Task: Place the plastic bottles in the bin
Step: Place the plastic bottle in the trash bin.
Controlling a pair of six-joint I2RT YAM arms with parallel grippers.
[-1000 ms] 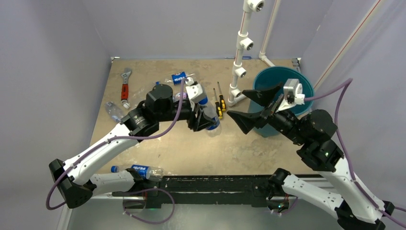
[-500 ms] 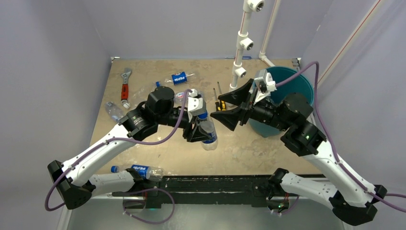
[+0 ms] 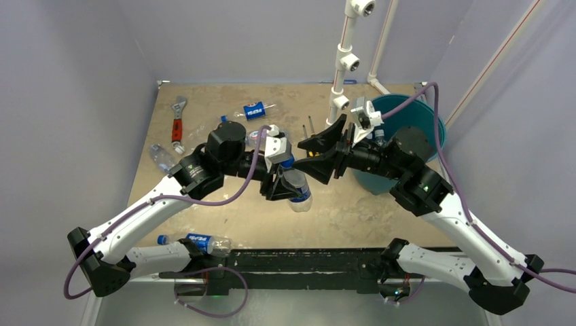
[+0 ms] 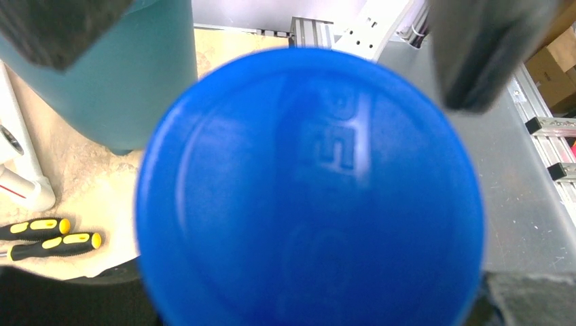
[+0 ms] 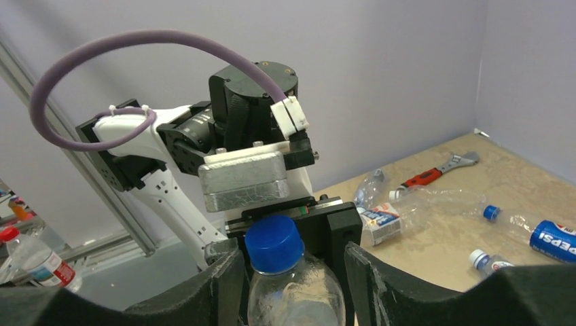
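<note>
Bottles (image 3: 162, 157) lie about the tabletop (image 3: 353, 210), one seen in the bin (image 3: 414, 109). Left tool (image 3: 280, 187) pinches one blue-capped bottle (image 3: 299, 197); right tool (image 3: 309, 159) is spread around it.

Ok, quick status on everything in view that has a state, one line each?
left gripper, shut on held bottle
held bottle, upright, cap on
right gripper, open, a finger either side of held bottle
bin, upright, mouth open
near-edge bottle, on its side, cap on
blue-label bottle, on its side
left-edge bottle, lying on the table
wrench, lying flat
screwdrivers, lying side by side
</note>
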